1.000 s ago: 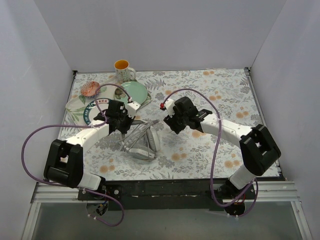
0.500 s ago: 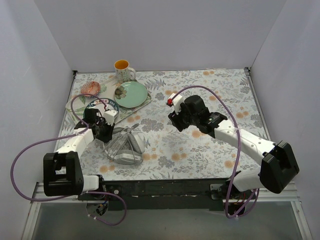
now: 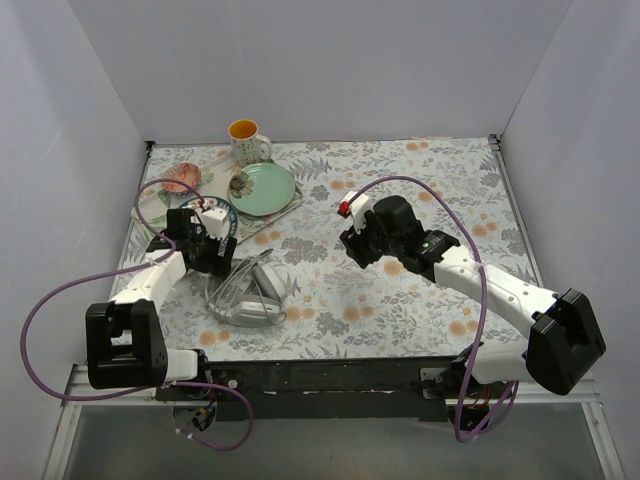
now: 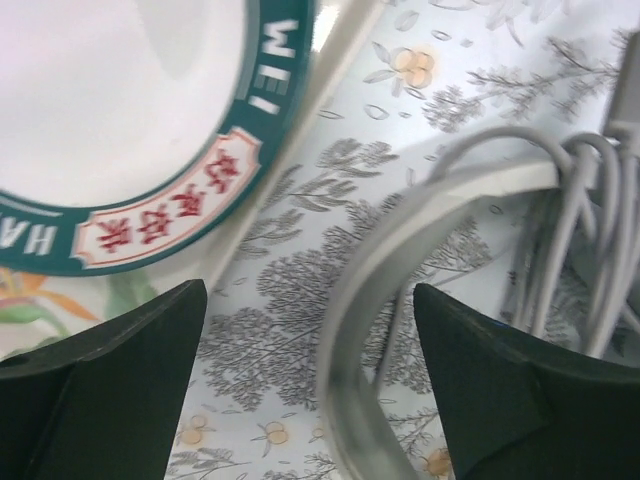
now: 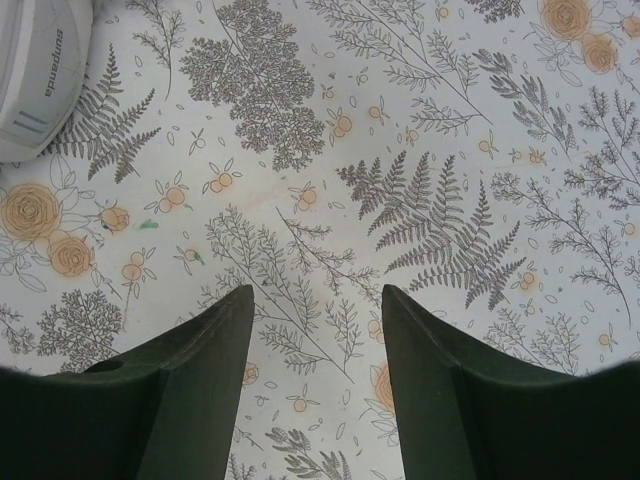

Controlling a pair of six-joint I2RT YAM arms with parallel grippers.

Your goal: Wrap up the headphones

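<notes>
The light grey headphones [image 3: 250, 293] lie on the floral cloth at the left, just below the tray. My left gripper [image 3: 220, 264] hangs over their upper left edge. In the left wrist view this gripper [image 4: 310, 300] is open; the curved headband [image 4: 372, 280] runs between its fingers without touching them. The thin grey cord [image 4: 578, 225] is bunched in loops round the band at the right. My right gripper [image 3: 358, 250] stands open over bare cloth at mid-table, apart from the headphones. In the right wrist view the right gripper [image 5: 315, 295] is empty and one earcup [image 5: 40, 70] shows at top left.
A white tray [image 3: 142, 212] at the back left carries a teal-rimmed plate [image 3: 222, 212], a green plate [image 3: 265, 188] and a pink shell-like dish [image 3: 182, 176]. A mug [image 3: 245, 142] stands behind it. Purple cables [image 3: 60, 290] loop off both arms.
The left arm dragged the headphones left toward the tray, then its gripper opened and let them go. The right arm rose a little.
</notes>
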